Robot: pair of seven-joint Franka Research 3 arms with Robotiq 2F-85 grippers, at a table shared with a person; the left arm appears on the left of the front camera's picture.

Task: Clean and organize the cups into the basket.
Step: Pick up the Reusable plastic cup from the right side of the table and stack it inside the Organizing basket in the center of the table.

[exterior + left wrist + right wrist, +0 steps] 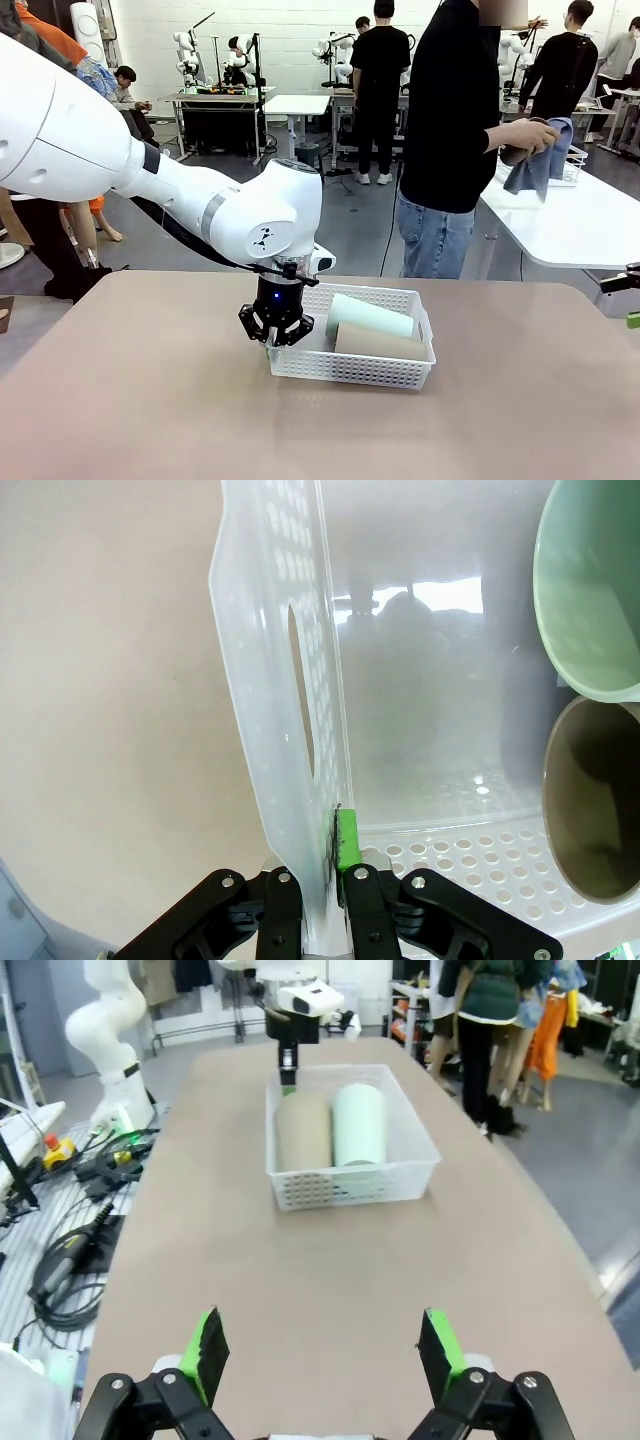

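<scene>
The white basket (pixel 352 368) stands mid-table with a pale mint cup (pixel 368 315) and a tan cup (pixel 380 343) lying side by side in it. My left gripper (pixel 277 328) is shut on the basket's left end wall. In the left wrist view that wall (pixel 280 680) is pinched between the fingers (pixel 346 842), and the mint cup's mouth (pixel 590 590) and the tan cup's mouth (pixel 595 800) show at the right. My right gripper (pixel 322 1355) hangs open over bare table, well short of the basket (pixel 350 1185), the tan cup (pixel 303 1130) and the mint cup (pixel 358 1125).
A person stands at the far side, rubbing a brownish cup-like thing with a blue cloth (pixel 540 165). A white table (pixel 580 225) lies behind at the right. Cables and gear (pixel 80 1250) sit beside the table in the right wrist view.
</scene>
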